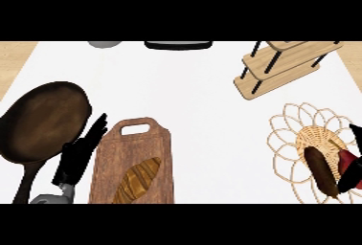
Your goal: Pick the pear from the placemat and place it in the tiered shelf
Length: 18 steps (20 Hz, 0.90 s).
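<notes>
Woven placemat [297, 143] at near right, right hand [351, 165] open beside brown pear [322, 170]: reach step; next, curl round, lift to far-right tiered shelf [283, 64]; left hand [81, 153] relaxed.

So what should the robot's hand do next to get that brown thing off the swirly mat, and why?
Probably close the right hand round the pear. The pear lies on the placemat, and the hand is right beside it with its fingers not visibly curled round it. The tiered shelf stands further up the counter, so lifting comes only after a grasp.
</notes>
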{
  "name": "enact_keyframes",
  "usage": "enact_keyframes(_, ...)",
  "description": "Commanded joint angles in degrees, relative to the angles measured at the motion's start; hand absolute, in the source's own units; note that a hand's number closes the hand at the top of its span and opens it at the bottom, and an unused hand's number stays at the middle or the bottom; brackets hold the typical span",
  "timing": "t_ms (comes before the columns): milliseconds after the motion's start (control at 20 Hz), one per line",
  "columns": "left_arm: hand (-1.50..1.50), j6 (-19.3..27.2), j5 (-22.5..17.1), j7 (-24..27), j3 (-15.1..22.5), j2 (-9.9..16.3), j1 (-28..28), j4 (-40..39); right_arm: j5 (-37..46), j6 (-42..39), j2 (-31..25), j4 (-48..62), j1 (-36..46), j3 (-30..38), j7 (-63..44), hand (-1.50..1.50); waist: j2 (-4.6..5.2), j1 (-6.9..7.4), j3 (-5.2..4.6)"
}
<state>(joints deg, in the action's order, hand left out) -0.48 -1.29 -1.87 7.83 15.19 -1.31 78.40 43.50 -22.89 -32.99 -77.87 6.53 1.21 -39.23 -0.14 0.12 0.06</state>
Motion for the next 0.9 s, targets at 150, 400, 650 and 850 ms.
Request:
enact_keyframes(150,0.0,-2.08,1.11,0.29,-3.59,-1.24,-2.12,-2.62,3.72,1.01,1.15,7.32,2.17,2.71,5.55,-1.5,0.17,0.0,-0.05)
enact_keyframes(400,0.0,-2.0,2.86,3.23,-3.13,-2.22,1.59,-1.87,5.68,3.27,1.39,6.85,-1.27,1.19,11.98,1.5,0.15,-0.11,-0.06)
enact_keyframes(650,0.0,-3.97,2.33,0.31,-4.93,-1.43,0.06,-0.7,7.56,6.36,3.28,12.85,3.43,1.56,15.48,1.5,0.18,0.08,-0.05)
enact_keyframes(850,0.0,-3.76,2.78,-3.04,-3.94,-2.49,1.45,3.37,10.45,9.42,2.93,15.47,5.38,1.98,15.93,1.5,0.15,0.19,-0.04)
